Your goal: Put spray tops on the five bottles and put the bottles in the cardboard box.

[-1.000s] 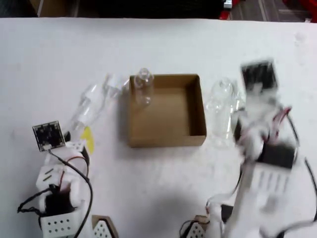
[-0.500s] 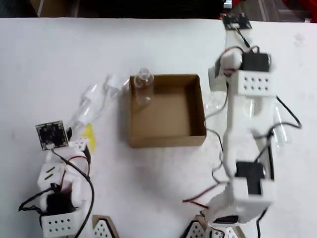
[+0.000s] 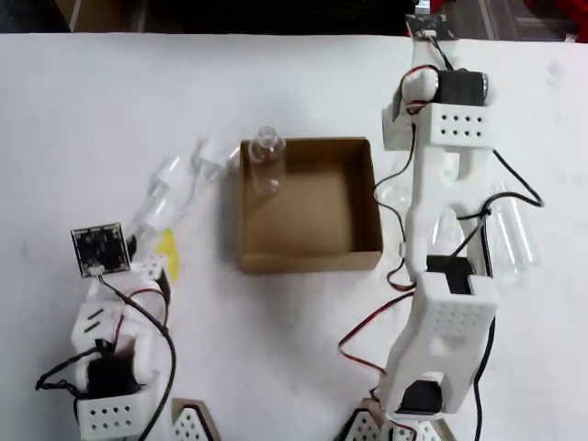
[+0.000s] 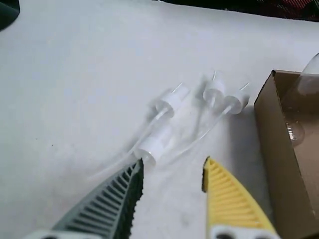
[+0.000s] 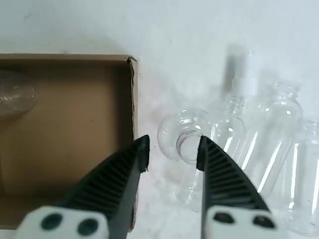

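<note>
We see an open brown cardboard box (image 3: 308, 260) with one clear, open-necked bottle (image 3: 265, 158) upright in its far corner. Loose white spray tops (image 4: 152, 145) with thin tubes lie clustered just outside that corner. More clear bottles (image 5: 264, 144) lie side by side beyond the box's opposite wall.

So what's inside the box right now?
One clear bottle in the far left corner of the box; the rest of its floor shows bare. The near wall hides a thin strip of floor.
</note>
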You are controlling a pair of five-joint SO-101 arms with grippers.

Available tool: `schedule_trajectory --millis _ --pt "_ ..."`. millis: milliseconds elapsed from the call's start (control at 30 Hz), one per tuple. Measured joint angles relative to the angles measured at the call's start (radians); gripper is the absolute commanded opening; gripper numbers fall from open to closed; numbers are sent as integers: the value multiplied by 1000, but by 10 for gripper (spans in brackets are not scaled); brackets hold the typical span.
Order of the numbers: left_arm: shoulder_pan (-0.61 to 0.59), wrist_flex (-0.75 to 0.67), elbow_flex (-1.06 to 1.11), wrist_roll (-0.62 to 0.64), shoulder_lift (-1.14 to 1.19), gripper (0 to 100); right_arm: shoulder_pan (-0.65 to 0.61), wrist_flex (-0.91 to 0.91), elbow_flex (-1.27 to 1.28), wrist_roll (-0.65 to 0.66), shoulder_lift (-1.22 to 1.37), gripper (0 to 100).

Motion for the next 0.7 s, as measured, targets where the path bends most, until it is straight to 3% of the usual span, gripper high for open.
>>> schedule_trajectory --millis 700 --pt "5 0 0 0 0 184 23 2 -20 0 -3 177"
